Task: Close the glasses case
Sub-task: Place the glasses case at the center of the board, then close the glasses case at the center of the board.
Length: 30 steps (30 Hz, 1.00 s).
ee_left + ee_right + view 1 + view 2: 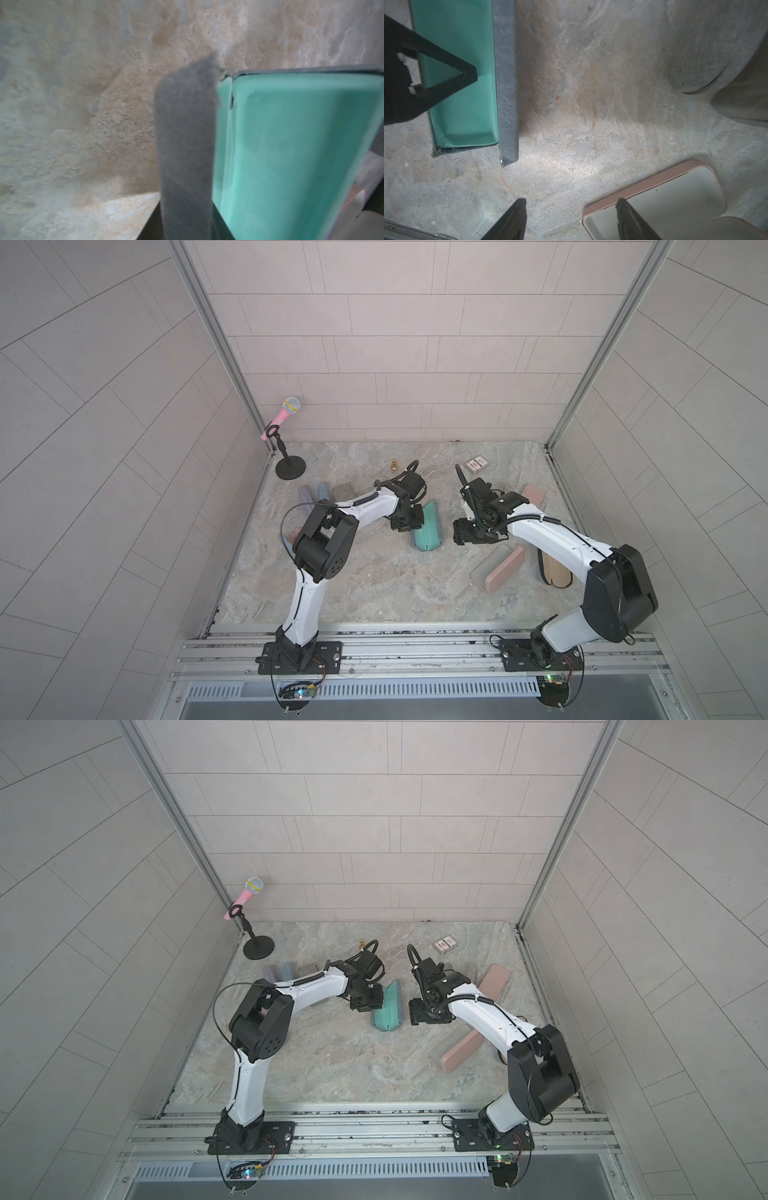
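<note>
Marble-patterned tabletop, boxed in by grey tiled walls, carries the teal glasses case near its middle, between the two arms. It lies open with its teal lining facing up. A grey flap stands along the long side nearer the right arm.

At the opposite long side sits the left gripper. The right wrist view shows one of its black fingers over the lining, but I cannot tell whether its jaws are apart or pinching the wall. The right gripper hovers just beside the flap over bare table, fingers spread with nothing between them.

The closing step looks barely begun. The next move probably calls for tipping the flap over the tray while the other side is held steady.

The left wrist view is blurred and too close to show any hinge or clasp, and in both top views the wrist hides the left fingertips. An open pink case is cut off at the frame edge.
</note>
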Each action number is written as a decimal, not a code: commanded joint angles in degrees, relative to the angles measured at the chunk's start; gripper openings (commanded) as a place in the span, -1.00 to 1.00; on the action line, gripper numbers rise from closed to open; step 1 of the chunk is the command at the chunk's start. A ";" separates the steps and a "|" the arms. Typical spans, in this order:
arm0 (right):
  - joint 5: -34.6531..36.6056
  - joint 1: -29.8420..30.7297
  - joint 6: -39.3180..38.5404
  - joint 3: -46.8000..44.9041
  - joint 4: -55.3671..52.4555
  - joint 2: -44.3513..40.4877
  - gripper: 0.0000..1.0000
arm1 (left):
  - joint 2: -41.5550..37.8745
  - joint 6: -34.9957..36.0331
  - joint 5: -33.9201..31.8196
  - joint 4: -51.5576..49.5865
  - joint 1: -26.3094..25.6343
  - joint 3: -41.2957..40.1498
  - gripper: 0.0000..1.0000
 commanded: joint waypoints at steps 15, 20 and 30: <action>-0.63 -0.14 -0.10 6.27 -0.23 3.99 0.37 | -9.50 3.07 -3.51 -7.93 0.15 3.25 0.09; -0.74 -0.23 -0.48 8.20 -0.42 6.53 -0.50 | -11.80 4.42 -3.06 -8.87 1.16 3.04 -0.08; -1.56 -0.61 -1.36 11.28 0.33 13.78 -1.00 | -12.08 5.44 -2.09 -7.36 4.44 -2.11 -1.00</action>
